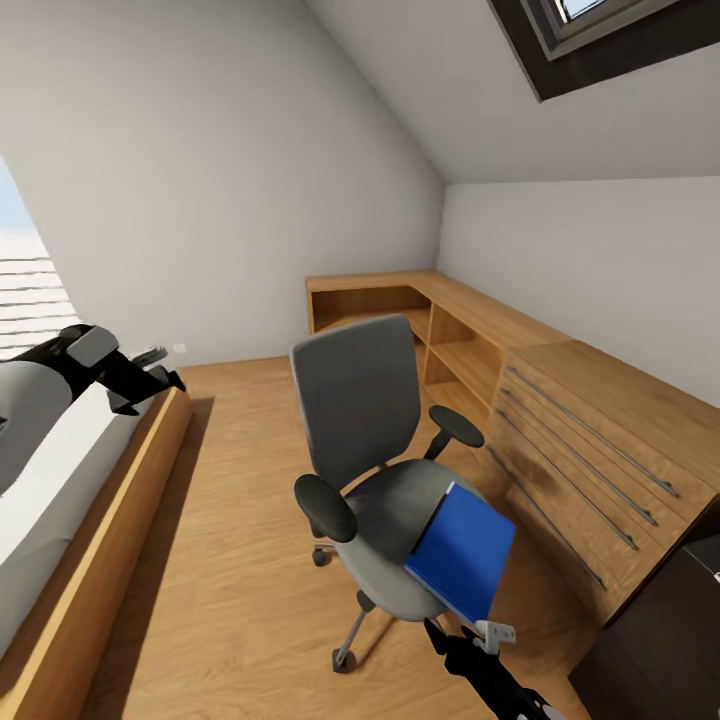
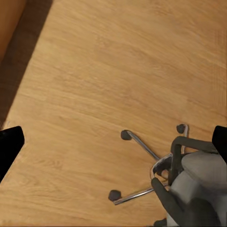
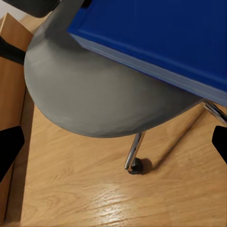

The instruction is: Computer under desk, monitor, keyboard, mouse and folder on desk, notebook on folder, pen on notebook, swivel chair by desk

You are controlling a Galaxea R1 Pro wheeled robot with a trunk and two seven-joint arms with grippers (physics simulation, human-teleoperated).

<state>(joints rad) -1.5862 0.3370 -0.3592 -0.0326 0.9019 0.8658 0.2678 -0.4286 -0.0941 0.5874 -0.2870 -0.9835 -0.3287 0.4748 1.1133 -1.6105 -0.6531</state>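
at the centre of the head view, a grey swivel chair (image 1: 375, 470) is seen on the wooden floor (image 1: 230, 560), with a blue folder (image 1: 462, 552) lying on the seat's front edge. the right gripper (image 1: 490, 640) is held just below the folder, fingers spread apart. at the left edge, above a bed (image 1: 60, 520), the left gripper (image 1: 160, 375) is seen, fingers released.
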